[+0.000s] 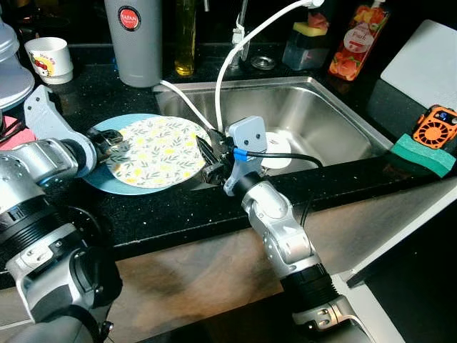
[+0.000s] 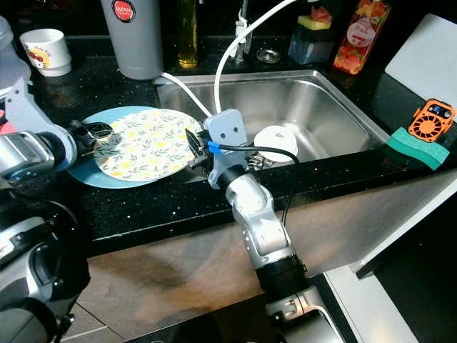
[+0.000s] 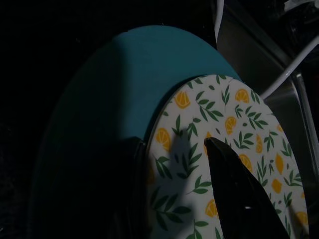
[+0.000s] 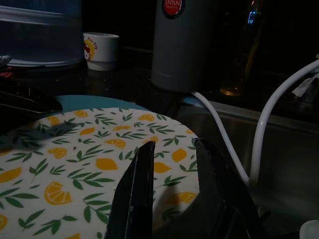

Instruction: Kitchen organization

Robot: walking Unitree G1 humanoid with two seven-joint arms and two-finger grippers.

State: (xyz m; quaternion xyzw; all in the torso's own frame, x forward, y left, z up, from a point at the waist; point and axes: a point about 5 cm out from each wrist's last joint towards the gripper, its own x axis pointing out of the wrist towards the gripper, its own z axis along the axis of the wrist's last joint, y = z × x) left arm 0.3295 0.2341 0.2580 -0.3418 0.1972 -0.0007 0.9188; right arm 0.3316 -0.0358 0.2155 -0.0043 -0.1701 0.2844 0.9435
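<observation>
- on the black speckled table (image 1: pixel 164 214), just left of the steel sink (image 1: pixel 335 121), a lemon-print plate (image 1: pixel 158 150) lies on top of a larger teal plate (image 1: pixel 100 175), shifted toward the sink so the teal rim shows on the far-left side.
- the left claw (image 1: pixel 111 146) sits at the left edge of the lemon-print plate; in the left wrist view one black finger (image 3: pixel 239 194) lies over the patterned face and the other runs below the edge, so the fingers straddle the rim with a gap between them. whether they press on it cannot be told.
- the right claw (image 1: pixel 208 158) meets the opposite edge of the same plate, next to the sink; in the right wrist view its two fingers (image 4: pixel 139 194) stand slightly parted at the rim, and a firm grip cannot be told.
- a white hose (image 1: pixel 235 50) curves down from the tap area behind the right claw, and a second white hose (image 1: pixel 184 100) runs over the sink's far-left corner.
- behind the plates stand a tall grey flask (image 1: pixel 134 39) and a bottle of yellow liquid (image 1: pixel 185 36); a small white cup (image 1: pixel 50 58) sits far left.
- inside the sink lies a white round lid-like piece (image 2: pixel 277 141).
- to the right of the sink, a green sponge (image 1: pixel 423 153) with an orange gadget (image 1: pixel 437 126) touching it, and a white board (image 1: pixel 421 64) behind.
</observation>
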